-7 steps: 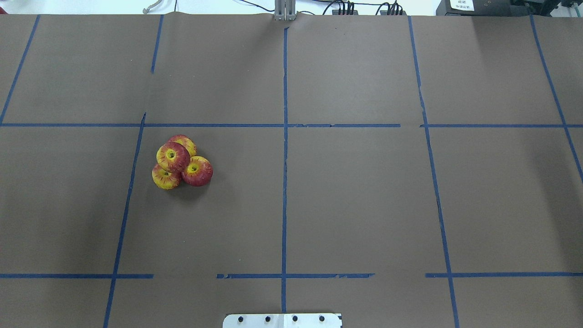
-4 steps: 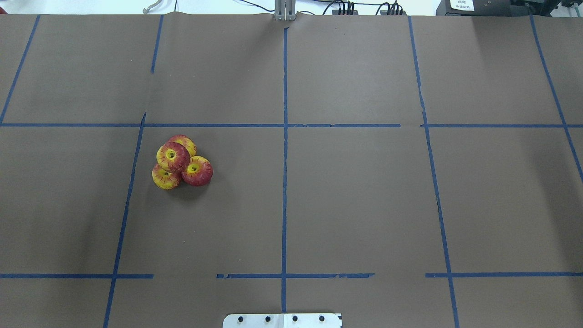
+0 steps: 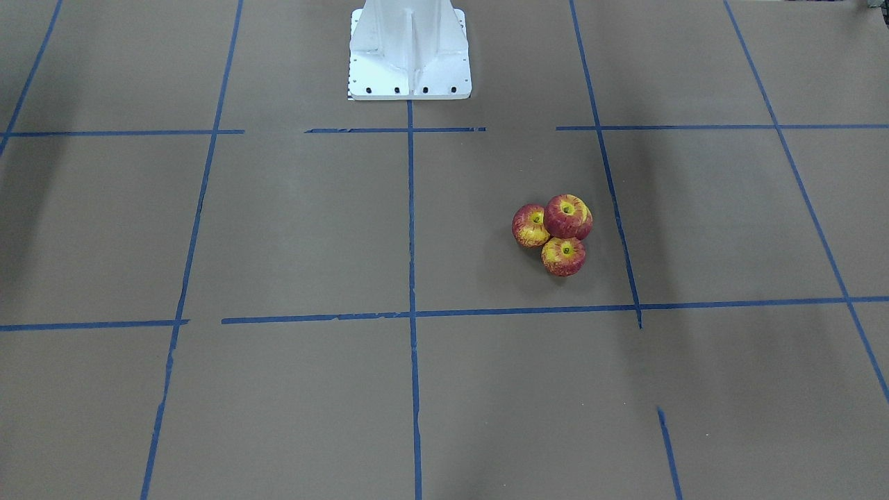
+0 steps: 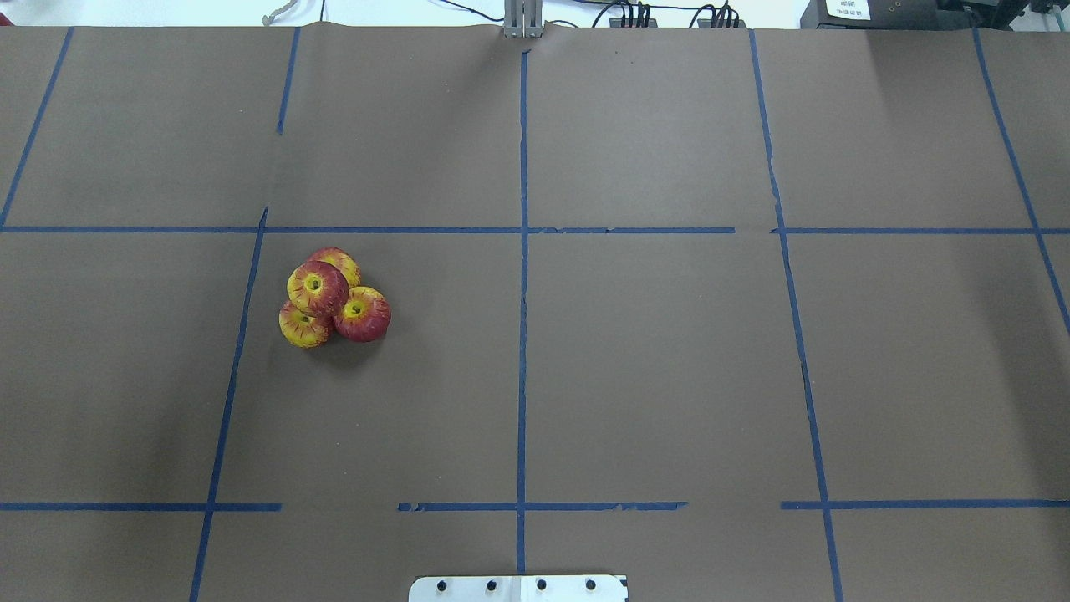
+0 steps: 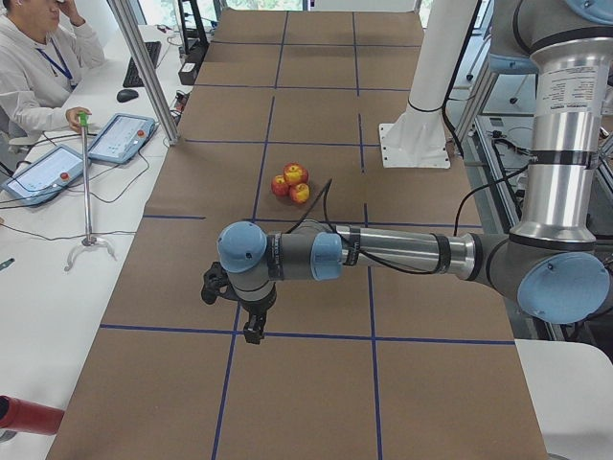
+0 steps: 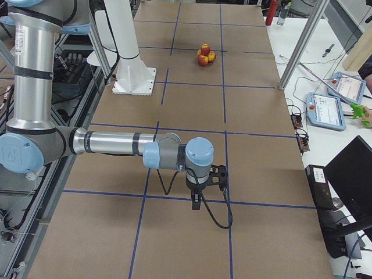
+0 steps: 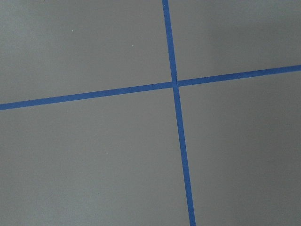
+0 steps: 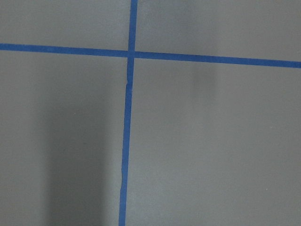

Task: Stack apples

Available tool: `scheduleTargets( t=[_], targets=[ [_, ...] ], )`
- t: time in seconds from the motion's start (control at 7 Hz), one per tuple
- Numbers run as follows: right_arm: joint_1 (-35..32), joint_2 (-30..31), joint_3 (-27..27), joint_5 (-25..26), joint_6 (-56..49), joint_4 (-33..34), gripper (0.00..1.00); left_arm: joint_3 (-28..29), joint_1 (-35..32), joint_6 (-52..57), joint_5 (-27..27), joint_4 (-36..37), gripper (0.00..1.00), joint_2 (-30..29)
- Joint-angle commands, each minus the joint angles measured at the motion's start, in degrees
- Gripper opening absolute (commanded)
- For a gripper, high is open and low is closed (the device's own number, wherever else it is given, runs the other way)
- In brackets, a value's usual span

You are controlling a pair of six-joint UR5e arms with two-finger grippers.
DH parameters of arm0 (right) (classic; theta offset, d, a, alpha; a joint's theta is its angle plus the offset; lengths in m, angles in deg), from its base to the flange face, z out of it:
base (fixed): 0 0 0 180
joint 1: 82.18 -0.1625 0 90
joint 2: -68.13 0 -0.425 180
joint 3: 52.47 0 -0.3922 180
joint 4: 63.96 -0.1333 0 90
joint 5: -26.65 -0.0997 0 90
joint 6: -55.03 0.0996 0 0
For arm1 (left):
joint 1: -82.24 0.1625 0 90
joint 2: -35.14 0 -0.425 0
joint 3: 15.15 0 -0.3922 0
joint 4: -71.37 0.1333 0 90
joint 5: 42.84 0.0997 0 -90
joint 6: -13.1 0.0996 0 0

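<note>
We see our left gripper [image 5: 253, 331] and right gripper [image 6: 196, 202] each over a tape crossing [image 7: 175, 84] on the table [image 4: 669, 376], both empty, whether open or closed impossible to tell, and farther in, left of centre, the apples [image 4: 333, 298] clustered one atop three, well apart from every edge.

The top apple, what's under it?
The top apple rests on three other apples bunched together. The spot right beneath it is covered, so I cannot see it.

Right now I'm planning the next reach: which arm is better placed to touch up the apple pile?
Left. The apples lie on the robot's left half, nearer the left end effector; the right end effector hangs near the opposite end.
</note>
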Motion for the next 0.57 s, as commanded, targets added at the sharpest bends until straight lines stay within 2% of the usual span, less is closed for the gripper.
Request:
scheduleTargets(
  t=[0.0, 0.43],
  targets=[
    [0.00, 0.00, 0.00, 0.00, 0.00, 0.00, 1.00, -0.04, 0.62, 0.25, -0.05, -0.09, 1.00, -0.07],
    [0.00, 0.00, 0.00, 0.00, 0.00, 0.00, 1.00, 0.06, 0.62, 0.34, 0.04, -0.09, 1.00, -1.65]
  ],
)
